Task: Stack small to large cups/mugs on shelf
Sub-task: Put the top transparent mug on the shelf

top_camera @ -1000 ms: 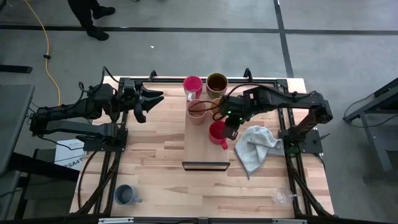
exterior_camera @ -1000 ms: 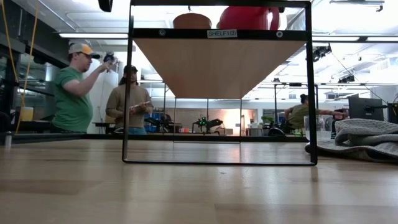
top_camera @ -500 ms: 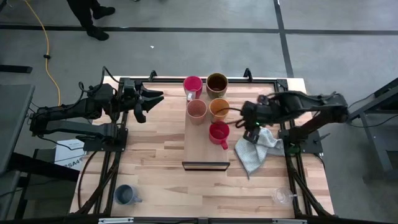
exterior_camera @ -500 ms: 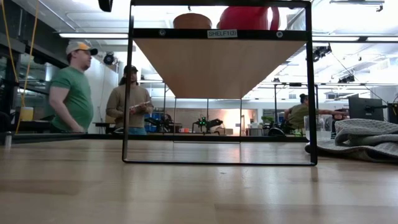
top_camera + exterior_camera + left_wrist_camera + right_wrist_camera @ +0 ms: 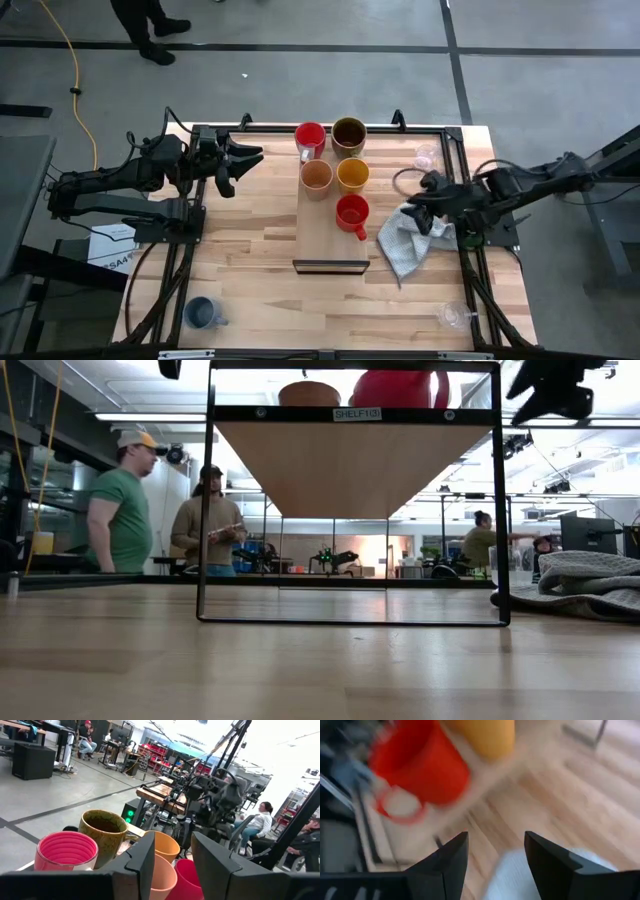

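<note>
Mugs now number five on the shelf (image 5: 322,240): the orange mug (image 5: 352,175) has just been set beside the peach one. Right end effector (image 5: 422,218), fingers apart and empty, has pulled back over the cloth (image 5: 405,250). Left end effector (image 5: 226,166) waits half-open at the bench's left. Blue cup (image 5: 200,313) and glasses remain.

Robotics lab, concrete floor (image 5: 300,90), equipment benches (image 5: 165,795), people standing (image 5: 115,500)
</note>
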Robot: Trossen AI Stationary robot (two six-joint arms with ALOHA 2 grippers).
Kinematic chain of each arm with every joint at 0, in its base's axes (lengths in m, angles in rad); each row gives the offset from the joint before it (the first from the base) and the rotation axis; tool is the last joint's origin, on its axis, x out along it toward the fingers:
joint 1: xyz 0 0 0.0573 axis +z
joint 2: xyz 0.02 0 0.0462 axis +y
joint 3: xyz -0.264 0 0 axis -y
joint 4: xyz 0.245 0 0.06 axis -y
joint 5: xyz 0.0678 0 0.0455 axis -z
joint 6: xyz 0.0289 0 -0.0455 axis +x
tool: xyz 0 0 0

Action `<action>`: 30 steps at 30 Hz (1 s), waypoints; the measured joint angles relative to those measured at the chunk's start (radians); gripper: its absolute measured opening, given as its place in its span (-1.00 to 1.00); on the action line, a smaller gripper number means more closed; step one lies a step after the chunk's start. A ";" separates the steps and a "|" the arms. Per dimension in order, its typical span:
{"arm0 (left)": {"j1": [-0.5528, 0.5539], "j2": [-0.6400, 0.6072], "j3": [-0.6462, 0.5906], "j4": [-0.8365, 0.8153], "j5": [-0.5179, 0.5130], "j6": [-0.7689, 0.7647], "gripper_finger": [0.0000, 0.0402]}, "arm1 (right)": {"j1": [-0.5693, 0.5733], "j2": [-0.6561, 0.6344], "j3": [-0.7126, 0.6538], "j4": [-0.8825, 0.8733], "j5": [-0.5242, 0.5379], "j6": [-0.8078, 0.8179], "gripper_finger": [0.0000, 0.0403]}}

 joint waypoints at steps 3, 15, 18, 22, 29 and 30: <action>0.000 0.000 0.000 0.000 0.000 0.000 -0.42 | 0.000 -0.089 -0.058 0.159 0.113 -0.050 -0.08; 0.000 0.000 0.000 0.000 0.000 0.000 -0.42 | -0.003 -0.237 -0.190 0.508 0.359 -0.231 -0.08; 0.000 0.000 0.000 0.000 0.000 0.000 -0.42 | -0.003 -0.233 -0.189 0.508 0.386 -0.217 -0.08; 0.000 0.000 0.000 0.000 0.000 0.000 -0.41 | -0.023 -0.219 -0.188 0.489 0.566 -0.108 -0.08; 0.000 0.000 0.000 0.000 -0.007 0.000 -0.41 | -0.244 -0.174 -0.187 0.226 0.678 0.241 -0.08; 0.000 0.000 0.000 0.000 -0.007 0.000 -0.41 | -0.291 -0.164 -0.187 0.169 0.641 0.291 -0.08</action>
